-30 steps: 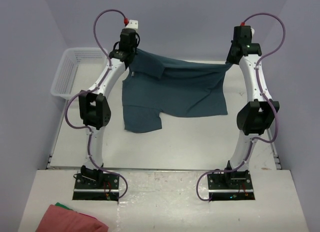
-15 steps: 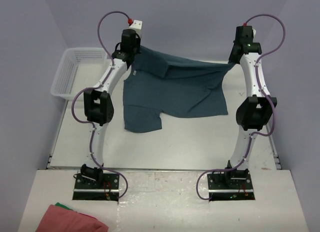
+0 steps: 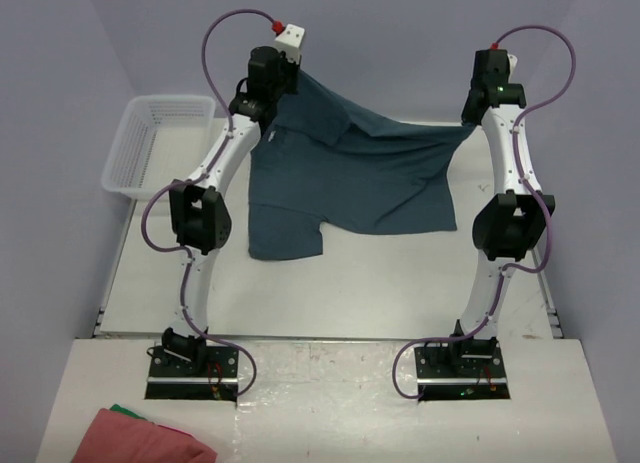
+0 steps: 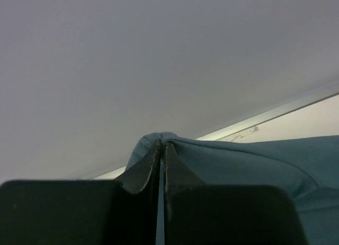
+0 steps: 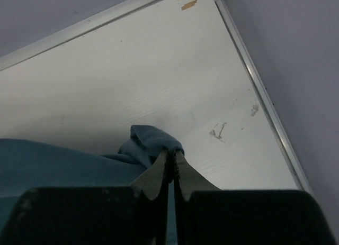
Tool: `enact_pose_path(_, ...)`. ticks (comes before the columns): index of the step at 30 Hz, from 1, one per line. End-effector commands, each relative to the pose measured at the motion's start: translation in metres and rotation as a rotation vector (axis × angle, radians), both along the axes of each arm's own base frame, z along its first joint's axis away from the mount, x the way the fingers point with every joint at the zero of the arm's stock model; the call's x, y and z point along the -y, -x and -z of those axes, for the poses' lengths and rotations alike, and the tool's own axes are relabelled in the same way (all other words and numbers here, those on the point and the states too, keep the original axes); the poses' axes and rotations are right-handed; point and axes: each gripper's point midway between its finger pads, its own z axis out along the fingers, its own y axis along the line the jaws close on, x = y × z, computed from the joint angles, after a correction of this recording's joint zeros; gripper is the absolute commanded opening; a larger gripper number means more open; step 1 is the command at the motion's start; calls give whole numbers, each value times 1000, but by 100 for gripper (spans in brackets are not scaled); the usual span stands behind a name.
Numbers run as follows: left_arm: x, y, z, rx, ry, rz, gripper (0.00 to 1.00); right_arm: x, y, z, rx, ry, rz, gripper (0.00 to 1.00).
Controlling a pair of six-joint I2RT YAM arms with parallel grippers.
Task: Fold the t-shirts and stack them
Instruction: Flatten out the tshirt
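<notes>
A dark teal-blue t-shirt (image 3: 350, 183) hangs stretched between my two raised arms, its lower part draped on the white table (image 3: 370, 283). My left gripper (image 3: 293, 73) is shut on the shirt's upper left corner, high at the back. In the left wrist view the t-shirt (image 4: 249, 163) bunches over that gripper (image 4: 162, 143), with a thin layer pinched between the jaws. My right gripper (image 3: 472, 125) is shut on the upper right corner. In the right wrist view a fold of t-shirt (image 5: 151, 139) wraps over the tips of that gripper (image 5: 171, 152).
A white mesh basket (image 3: 150, 143) stands at the table's far left. A pink-red cloth with a green edge (image 3: 140, 438) lies on the near shelf, bottom left. Grey walls close the table on three sides.
My left gripper has risen and shifted right with the shirt corner, lifting that side higher. The right gripper has moved right slightly. Both grips hold.
</notes>
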Motion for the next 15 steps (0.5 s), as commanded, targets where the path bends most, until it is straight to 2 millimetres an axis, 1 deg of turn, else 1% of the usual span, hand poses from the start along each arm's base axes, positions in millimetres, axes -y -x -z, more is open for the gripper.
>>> enact_pose_path(1,27,17,-75,167,37,110,0,12,2,-31,71,37,31,0)
enact_pose_path(2,33,21,-77,171,39,134,0,12,2,-31,70,37,29,0)
enact_pose_path(3,37,26,-85,185,42,147,0,11,1,-30,68,37,27,0)
enact_pose_path(4,43,29,-85,186,41,159,0,11,1,-30,67,36,25,0)
enact_pose_path(5,44,31,-90,200,42,154,0,11,1,-29,64,35,24,0)
enact_pose_path(6,46,29,-85,192,38,156,0,11,1,-29,64,34,25,0)
enact_pose_path(7,43,27,-92,204,43,147,0,11,1,-27,60,32,24,0)
enact_pose_path(8,42,25,-86,186,36,141,0,9,2,-28,62,26,19,0)
enact_pose_path(11,32,15,-58,131,24,106,0,6,1,-24,55,14,8,0)
enact_pose_path(12,27,13,-51,114,24,87,1,5,0,-18,45,7,5,0)
enact_pose_path(13,19,9,-30,71,22,68,10,5,-1,-16,40,5,0,0)
enact_pose_path(14,14,7,-21,50,45,54,21,4,-3,-9,26,3,-7,0)
enact_pose_path(15,3,2,-3,19,41,14,51,2,-5,-8,21,1,-22,9)
